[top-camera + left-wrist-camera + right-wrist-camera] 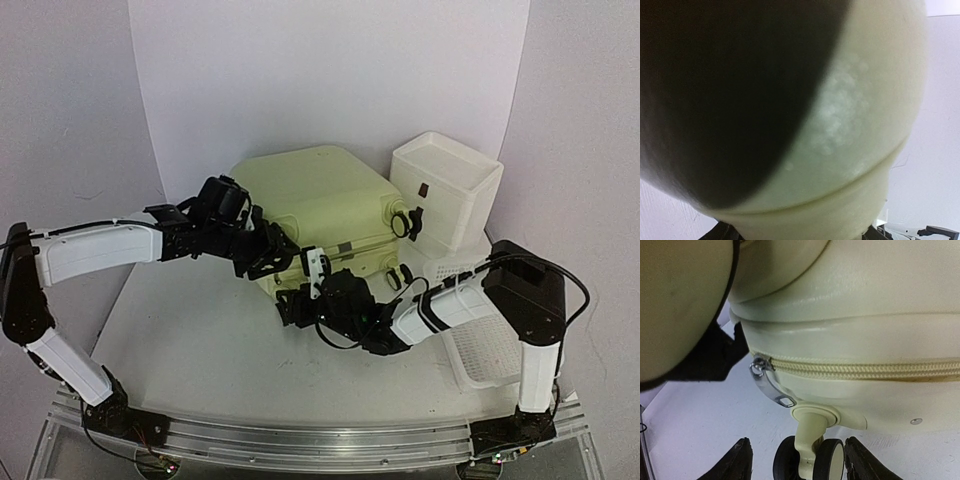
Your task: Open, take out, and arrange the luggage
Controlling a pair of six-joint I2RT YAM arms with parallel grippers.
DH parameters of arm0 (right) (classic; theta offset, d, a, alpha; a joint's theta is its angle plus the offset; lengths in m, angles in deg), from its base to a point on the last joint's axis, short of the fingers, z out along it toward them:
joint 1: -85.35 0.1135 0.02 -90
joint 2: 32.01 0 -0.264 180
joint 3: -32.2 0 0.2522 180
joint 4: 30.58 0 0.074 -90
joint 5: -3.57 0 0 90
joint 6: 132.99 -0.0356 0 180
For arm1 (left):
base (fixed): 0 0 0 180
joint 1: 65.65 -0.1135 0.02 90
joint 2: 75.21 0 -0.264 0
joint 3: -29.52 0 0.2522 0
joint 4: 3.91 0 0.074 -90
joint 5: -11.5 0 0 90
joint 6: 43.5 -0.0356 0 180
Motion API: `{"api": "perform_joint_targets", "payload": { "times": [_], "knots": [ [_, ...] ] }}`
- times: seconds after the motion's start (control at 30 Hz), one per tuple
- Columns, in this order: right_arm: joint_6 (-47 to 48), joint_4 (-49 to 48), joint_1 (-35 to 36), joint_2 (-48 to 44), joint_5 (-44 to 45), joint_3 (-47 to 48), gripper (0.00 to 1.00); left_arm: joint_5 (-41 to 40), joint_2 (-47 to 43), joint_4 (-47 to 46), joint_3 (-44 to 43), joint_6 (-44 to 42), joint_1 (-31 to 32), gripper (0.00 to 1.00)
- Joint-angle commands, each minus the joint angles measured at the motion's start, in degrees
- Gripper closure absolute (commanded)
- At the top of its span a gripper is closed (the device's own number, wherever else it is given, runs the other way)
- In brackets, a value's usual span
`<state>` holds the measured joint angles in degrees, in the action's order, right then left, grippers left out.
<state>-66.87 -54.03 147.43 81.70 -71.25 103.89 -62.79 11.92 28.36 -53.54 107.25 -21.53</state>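
The luggage (320,195), a large pale yellow-green hard-shell case, lies flat in the middle of the table. My left gripper (272,258) is at its front left corner. In the left wrist view a blurred caster wheel fills the space between the jaws, and only dark slivers of the fingers show at the bottom edge. My right gripper (292,303) is low at the front corner. It stands open (797,447) astride a black caster wheel (832,460), with a gap on the left. The silver zipper pull (771,385) hangs just above, at the end of the closed zipper (865,369).
A white box (445,190) stands against the luggage's right side. A white mesh basket (485,350) lies on the table at the right, beside my right arm. White walls close in the back and both sides.
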Motion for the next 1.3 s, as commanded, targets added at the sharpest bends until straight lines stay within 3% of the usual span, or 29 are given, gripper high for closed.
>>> {"api": "perform_joint_targets", "payload": {
  "times": [0.0,0.17,0.33,0.63,0.9,1.07,1.27],
  "knots": [
    [1.2,-6.2,0.4,1.3,5.4,3.9,0.38,3.0,-3.7,-23.5,-10.5,3.3,0.7,1.00],
    [2.8,-12.7,0.5,3.4,6.0,5.0,0.38,3.4,-3.5,-23.7,-11.4,4.3,0.8,1.00],
    [4.2,-13.2,1.0,5.3,6.8,8.9,0.39,3.2,-3.6,-23.7,-11.9,5.0,0.9,1.00],
    [6.0,-14.4,4.8,9.2,19.2,13.9,0.52,3.1,-3.9,-24.3,-11.9,6.3,1.0,1.00],
    [6.1,-16.1,6.5,11.6,22.6,17.5,0.50,2.9,-4.1,-24.7,-12.0,6.8,1.1,1.00],
    [7.1,-17.7,6.4,6.9,22.4,11.3,0.48,1.6,-5.1,-24.8,-9.4,5.1,1.1,1.00],
    [6.4,-17.7,5.2,0.1,16.4,0.9,0.44,-3.0,-9.8,-24.7,0.3,-1.3,1.0,1.00]
  ]
}}
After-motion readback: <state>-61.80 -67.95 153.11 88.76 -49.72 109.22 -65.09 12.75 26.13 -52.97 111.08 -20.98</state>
